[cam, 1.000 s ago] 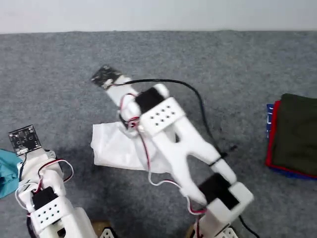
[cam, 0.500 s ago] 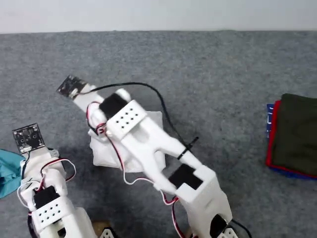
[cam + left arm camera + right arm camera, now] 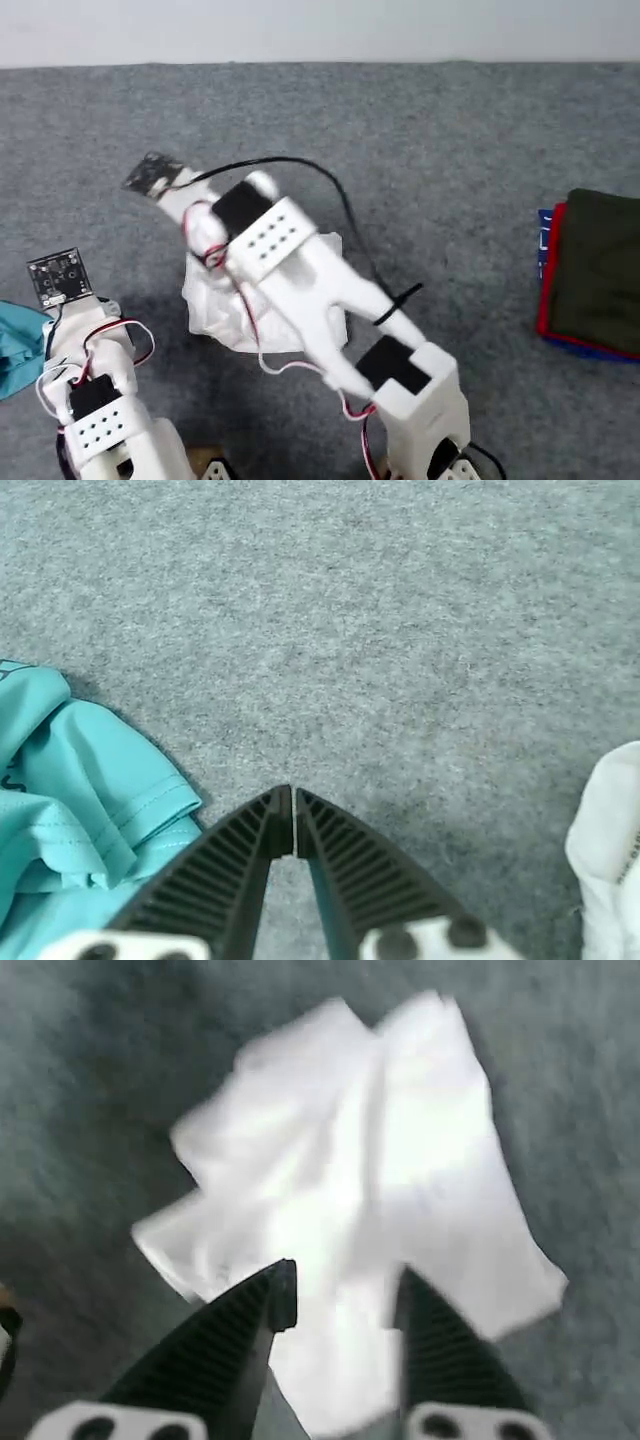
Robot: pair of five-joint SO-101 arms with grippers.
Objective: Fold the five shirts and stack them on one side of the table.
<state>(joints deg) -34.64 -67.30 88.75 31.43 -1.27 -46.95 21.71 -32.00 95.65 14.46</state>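
A crumpled white shirt (image 3: 225, 310) lies in the middle of the grey table, partly hidden under my right arm. In the right wrist view the white shirt (image 3: 350, 1200) spreads below my right gripper (image 3: 340, 1300), which hangs open just above it. A teal shirt (image 3: 12, 345) lies bunched at the left edge; in the left wrist view the teal shirt (image 3: 70, 810) sits beside my left gripper (image 3: 294, 825), which is shut with nothing in it. A stack of folded shirts (image 3: 595, 270), dark green on red and blue, rests at the right edge.
Grey carpet-like cloth (image 3: 450, 150) covers the table, with bare room at the back and between the white shirt and the stack. A white wall (image 3: 320, 30) runs along the far edge.
My right arm swung left over the white shirt, then shifted slightly back. The shirt has bunched from a flatter spread into a crumpled heap. My left arm has barely moved.
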